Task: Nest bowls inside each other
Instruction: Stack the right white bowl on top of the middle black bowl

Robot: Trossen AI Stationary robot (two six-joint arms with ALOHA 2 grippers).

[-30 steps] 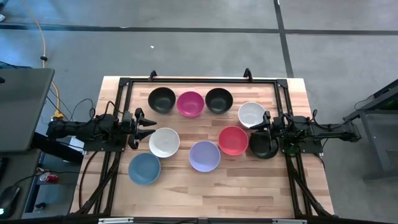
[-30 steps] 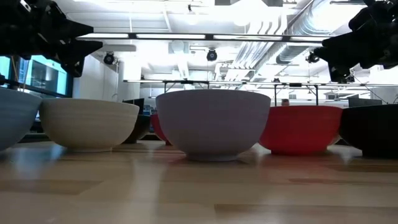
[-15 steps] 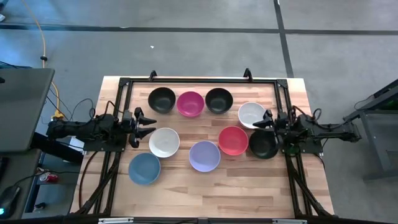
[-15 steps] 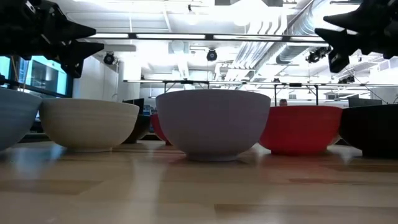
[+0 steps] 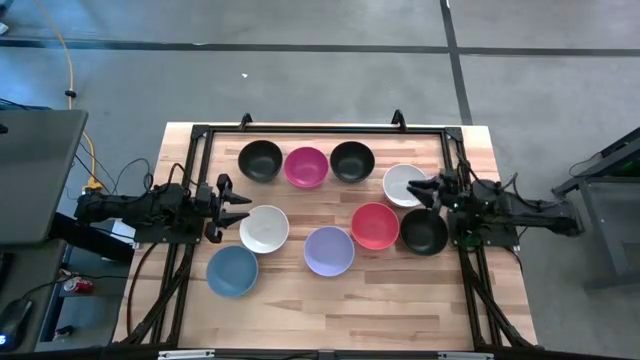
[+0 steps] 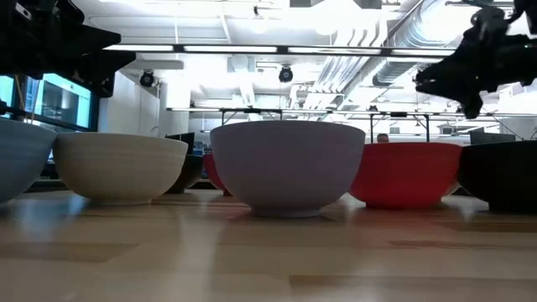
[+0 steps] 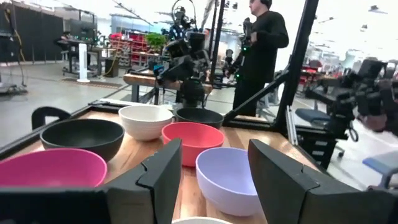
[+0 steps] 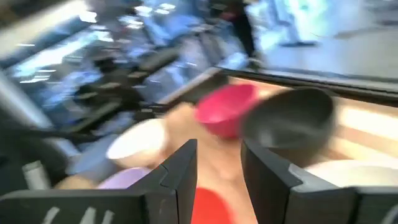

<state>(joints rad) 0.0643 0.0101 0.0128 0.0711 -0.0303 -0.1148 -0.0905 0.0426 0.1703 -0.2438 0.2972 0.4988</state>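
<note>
So at this point nothing was nested, all nine bowls sat loose on the table [image 5: 300, 300]. Top row of the overhead frame: black bowl [image 5: 260, 159], magenta bowl [image 5: 306, 166], second black bowl [image 5: 351, 160]. At middle right a white bowl [image 5: 402, 183], below it the red bowl [image 5: 374, 225] touching the third black bowl [image 5: 424, 231]. Lavender bowl [image 5: 329, 250] sat lower centre, the other white bowl [image 5: 264, 228] left of centre, blue bowl [image 5: 232, 270] lower left.

My right gripper [image 5: 428, 190] hung at the right edge of that right-hand white bowl, fingers spread with nothing between them. The left gripper [image 5: 238, 206] waited just left of the other white bowl, also partly open and empty.

I'd call this the very first pick, lining up on the right white bowl. Next move, as I judged it: drop one finger inside the rim and one outside, pinch the wall, lift clear, then carry it over a neighbour, probably the red or black one.
</note>
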